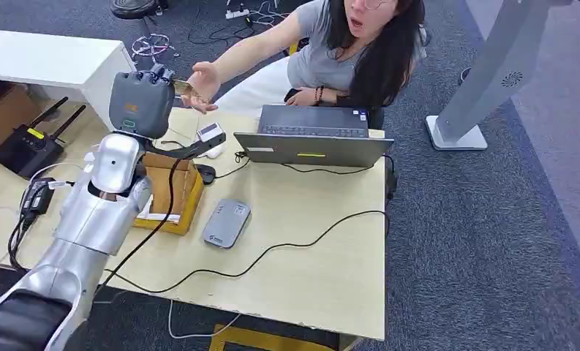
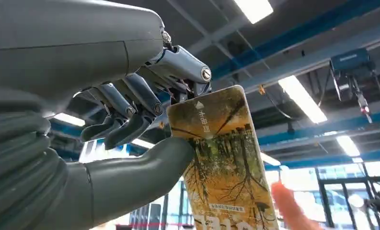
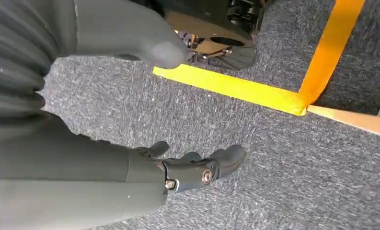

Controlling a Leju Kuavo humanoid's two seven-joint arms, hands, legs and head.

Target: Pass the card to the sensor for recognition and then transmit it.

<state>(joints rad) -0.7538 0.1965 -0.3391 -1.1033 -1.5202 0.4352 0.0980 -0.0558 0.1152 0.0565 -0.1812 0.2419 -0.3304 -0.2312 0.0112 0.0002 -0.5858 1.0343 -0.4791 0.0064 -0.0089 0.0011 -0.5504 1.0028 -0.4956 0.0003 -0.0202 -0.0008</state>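
**Card held up toward a person's open palm**

The left hand [image 2: 130, 115] gripped the card [image 2: 221, 163], pinching it between the thick grey thumb and the darker fingers [image 2: 144, 103]; the card stood out past the fingertips, printed with yellow trees and a line of text. From the head view the left hand [image 1: 142, 102] was raised above the far edge of the table [image 1: 323, 241], and the card's edge [image 1: 183, 88] lay just beside the outstretched hand of a seated person [image 1: 202, 84], palm up. The right hand [image 3: 188, 167] hung over grey carpet [image 3: 274, 158] marked with yellow tape [image 3: 236, 86], fingers loosely curled and apart, holding nothing. On the table, the grey sensor [image 1: 227, 223] lay flat near a wooden box [image 1: 170, 186], with a laptop [image 1: 312, 135] beyond it and a black cable [image 1: 272, 248] trailing across the top
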